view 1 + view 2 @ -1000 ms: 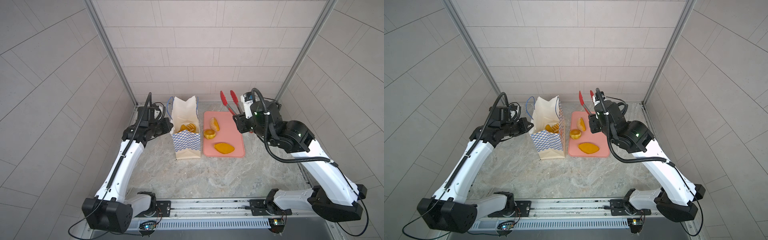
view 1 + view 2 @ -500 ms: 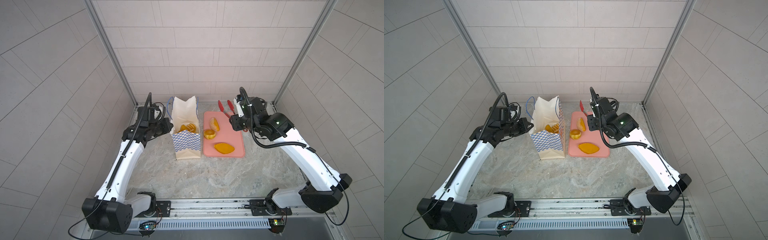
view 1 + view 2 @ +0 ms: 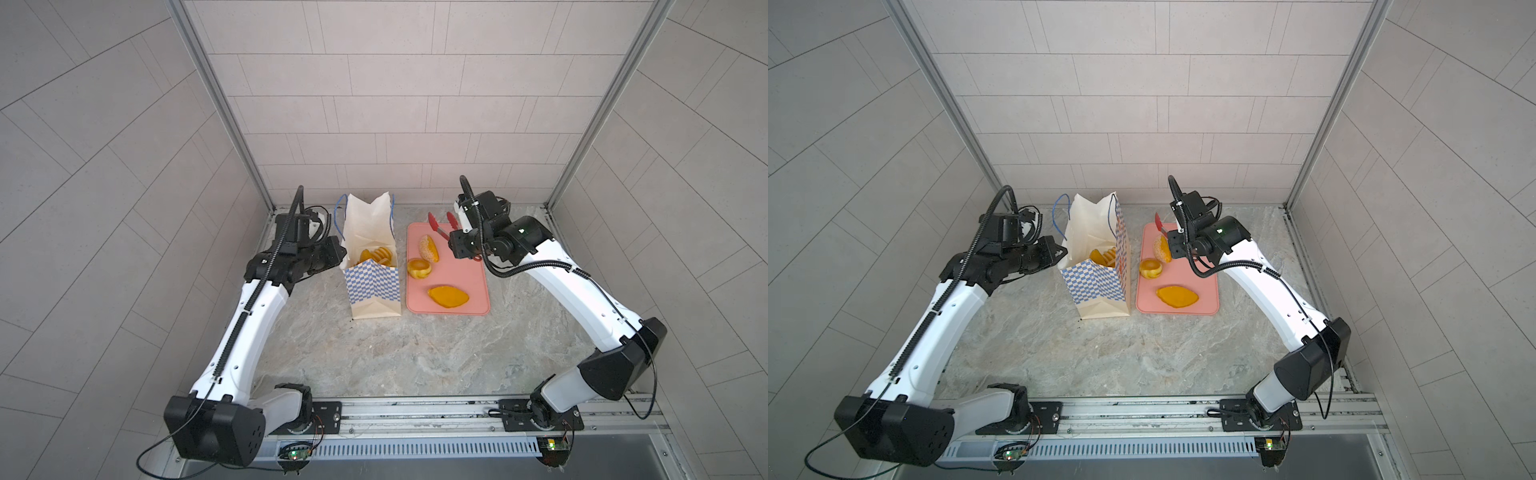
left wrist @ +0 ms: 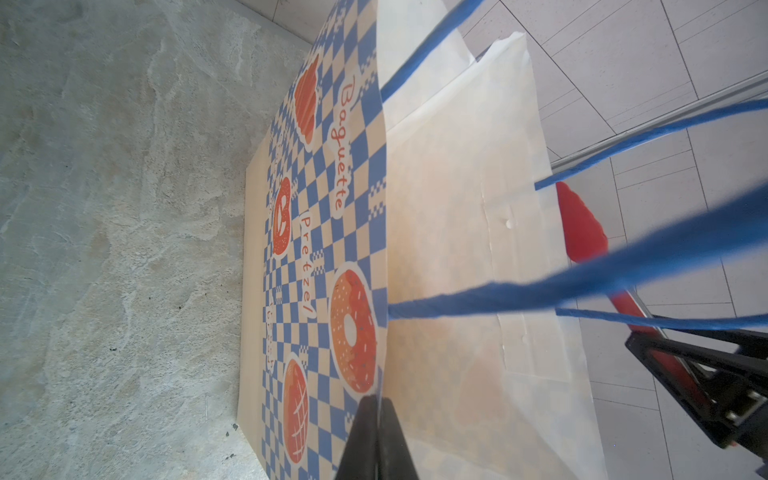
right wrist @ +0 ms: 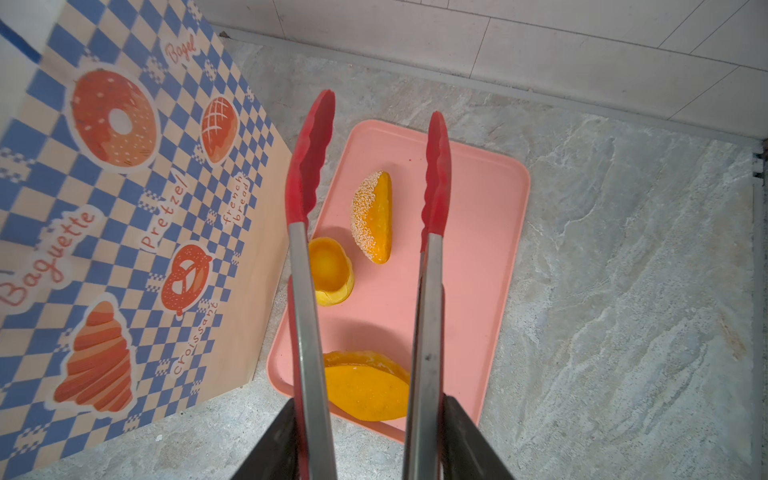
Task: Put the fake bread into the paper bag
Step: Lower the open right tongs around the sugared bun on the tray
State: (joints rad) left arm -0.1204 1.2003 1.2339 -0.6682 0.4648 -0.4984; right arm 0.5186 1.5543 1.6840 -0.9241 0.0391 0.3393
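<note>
The paper bag (image 3: 374, 286) (image 3: 1096, 286) (image 4: 324, 249) (image 5: 124, 208) stands upright and open, with several pieces of fake bread (image 3: 376, 255) (image 3: 1102, 255) inside. My left gripper (image 3: 338, 253) (image 3: 1061, 253) (image 4: 378, 415) is shut on the bag's left rim. My right gripper (image 3: 457, 245) (image 3: 1173, 245) (image 5: 370, 415) is shut on the handles of red tongs (image 3: 436, 222) (image 3: 1158, 222) (image 5: 309, 166). The tong tips stand apart over the far end of the tray, with nothing between them. On the tray lie a sesame bun (image 3: 429, 248) (image 5: 372, 216), a round cup-shaped piece (image 3: 419, 268) (image 5: 330, 270) and a flat oval loaf (image 3: 448, 296) (image 5: 365, 390).
The flat pink tray (image 3: 473, 282) (image 3: 1208, 286) (image 5: 478, 232) lies right beside the bag on the marble tabletop. Blue cord handles (image 4: 540, 291) hang across the left wrist view. The back wall is close behind the bag and tray.
My right arm has swung lower and carried the tongs down and left, from high over the tray's back edge to just above its far end. The left arm and the bag have not moved.
</note>
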